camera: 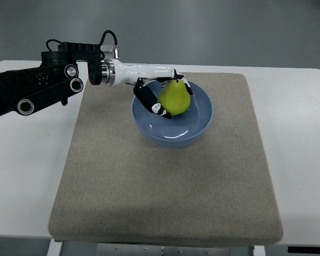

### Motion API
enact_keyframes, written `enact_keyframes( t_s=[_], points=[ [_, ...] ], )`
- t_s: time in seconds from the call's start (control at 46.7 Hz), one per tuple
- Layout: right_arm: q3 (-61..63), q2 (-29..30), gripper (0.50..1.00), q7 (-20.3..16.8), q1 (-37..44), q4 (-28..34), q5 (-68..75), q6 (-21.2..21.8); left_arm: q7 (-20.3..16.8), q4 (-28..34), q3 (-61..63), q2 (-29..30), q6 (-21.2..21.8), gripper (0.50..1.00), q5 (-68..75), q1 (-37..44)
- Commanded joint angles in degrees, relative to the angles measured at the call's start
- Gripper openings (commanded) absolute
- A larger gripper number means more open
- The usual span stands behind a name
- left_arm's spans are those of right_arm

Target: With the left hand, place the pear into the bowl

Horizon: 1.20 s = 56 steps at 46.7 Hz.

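Pear point(175, 97), yellow-green, sits in the grip of the left hand point(161, 96) directly over the bowl point(202, 120). From where I stand the fruit is upright, its narrow end with a dark bit of stem pointing toward the far side of the table point(298, 138), its rounded bottom inside the bowl's rim. Whether it already touches the bowl's floor I cannot tell.

The hand is clasped around the pear. Black fingers point(149, 101) with white tips curl along its left and near side, and another finger shows at the far right of the fruit, by the rim. The hand's white shell stretches leftward from the bowl's far-left edge, joined to a black wrist, and the dark arm point(37, 88) with its round silver joints runs on to the left edge of the scene, above the bare white table. A black cable loops over the wrist.

The bowl is blue and shallow, glossy inside, with a pale reflection near its front wall. It stands on a grey-beige mat point(165, 186) toward the mat's far side, slightly right of the middle. The mat covers most of the table's centre, leaving white strips left and right. Beyond the table lies a grey floor point(202, 26).
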Motion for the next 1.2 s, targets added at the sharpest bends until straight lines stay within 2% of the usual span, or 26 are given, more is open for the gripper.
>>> enact_keyframes(
  t_s=[0.0,0.214,0.257,0.3,0.45,0.471,0.92,1.07,1.177],
  points=[
    [0.0,0.0,0.926,0.0,0.0,0.0,0.0,0.0,0.0,0.0,-0.1,-0.5,0.0,0.5,0.1,0.2],
    [0.0,0.0,0.926,0.0,0.0,0.0,0.0,0.0,0.2,0.2,0.0,-0.6,0.0,0.5,0.3,0.3],
    [0.0,0.0,0.926,0.0,0.0,0.0,0.0,0.0,0.3,0.2,-0.1,-0.6,0.0,0.631,0.2,0.3],
    [0.0,0.0,0.926,0.0,0.0,0.0,0.0,0.0,0.3,0.2,-0.1,-0.6,0.0,0.737,0.2,0.4],
    [0.0,0.0,0.926,0.0,0.0,0.0,0.0,0.0,0.4,0.2,-0.5,-0.3,0.1,0.97,-0.9,0.2],
    [0.0,0.0,0.926,0.0,0.0,0.0,0.0,0.0,0.4,0.2,-0.8,-0.1,0.2,0.99,-0.9,0.2],
    [0.0,0.0,0.926,0.0,0.0,0.0,0.0,0.0,0.5,0.5,-9.5,1.9,0.9,0.994,-5.4,2.6],
    [0.0,0.0,0.926,0.0,0.0,0.0,0.0,0.0,1.0,3.1,-11.0,2.6,0.7,0.996,-17.8,3.0],
    [0.0,0.0,0.926,0.0,0.0,0.0,0.0,0.0,1.1,7.2,-11.1,3.5,0.8,0.994,-28.8,3.0]
  ],
)
